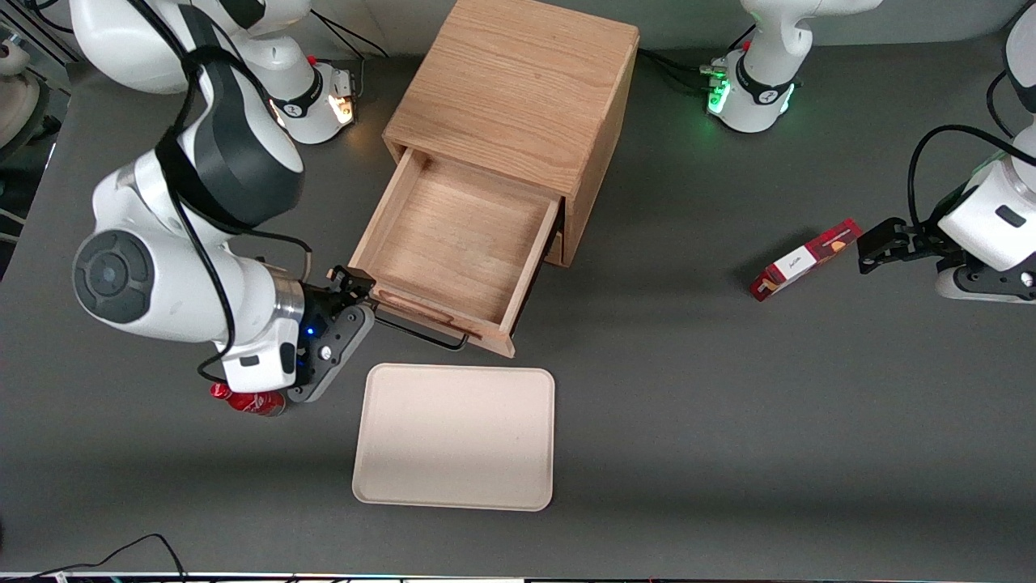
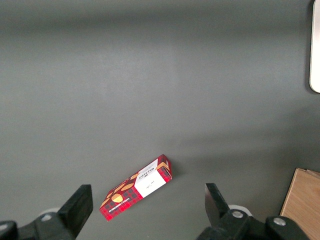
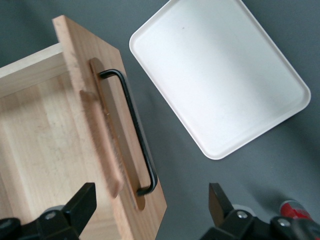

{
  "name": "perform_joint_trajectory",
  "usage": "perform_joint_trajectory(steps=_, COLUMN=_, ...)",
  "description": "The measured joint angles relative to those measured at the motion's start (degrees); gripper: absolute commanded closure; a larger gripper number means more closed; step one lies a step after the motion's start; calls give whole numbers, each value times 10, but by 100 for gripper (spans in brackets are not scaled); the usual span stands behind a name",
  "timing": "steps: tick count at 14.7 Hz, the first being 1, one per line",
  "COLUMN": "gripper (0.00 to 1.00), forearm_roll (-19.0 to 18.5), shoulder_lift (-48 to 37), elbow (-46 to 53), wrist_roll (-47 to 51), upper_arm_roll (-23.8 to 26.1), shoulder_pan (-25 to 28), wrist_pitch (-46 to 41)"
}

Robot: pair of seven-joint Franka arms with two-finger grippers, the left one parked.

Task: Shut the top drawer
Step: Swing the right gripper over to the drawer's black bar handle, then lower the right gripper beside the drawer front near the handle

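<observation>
The wooden cabinet (image 1: 518, 89) stands at the middle of the table. Its top drawer (image 1: 453, 235) is pulled far out toward the front camera and is empty. The black wire handle (image 1: 421, 332) runs along the drawer's front board. My right gripper (image 1: 358, 293) is open at the end of that front board toward the working arm's end of the table. In the right wrist view the gripper (image 3: 150, 207) has its fingers (image 3: 82, 200) wide apart, with the corner of the drawer (image 3: 45, 130) and the end of the handle (image 3: 132, 125) between them, touching neither.
A beige tray (image 1: 455, 437) lies nearer the front camera than the drawer; it also shows in the right wrist view (image 3: 220, 75). A red bottle (image 1: 251, 401) lies under my wrist. A red box (image 1: 805, 259) lies toward the parked arm's end.
</observation>
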Motion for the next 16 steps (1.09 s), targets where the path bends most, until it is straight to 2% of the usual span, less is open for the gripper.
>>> perform_joint_trajectory(steps=8, gripper=0, forearm_roll=35, shoulder_lift=57, elbow=0, wrist_roll=-13, upper_arm_roll=5, shoulder_pan=-2, wrist_pitch=8)
perform_joint_trajectory(steps=16, gripper=0, forearm_roll=41, shoulder_lift=72, elbow=-12, wrist_roll=-13, upper_arm_roll=10, shoulder_pan=1, wrist_pitch=9)
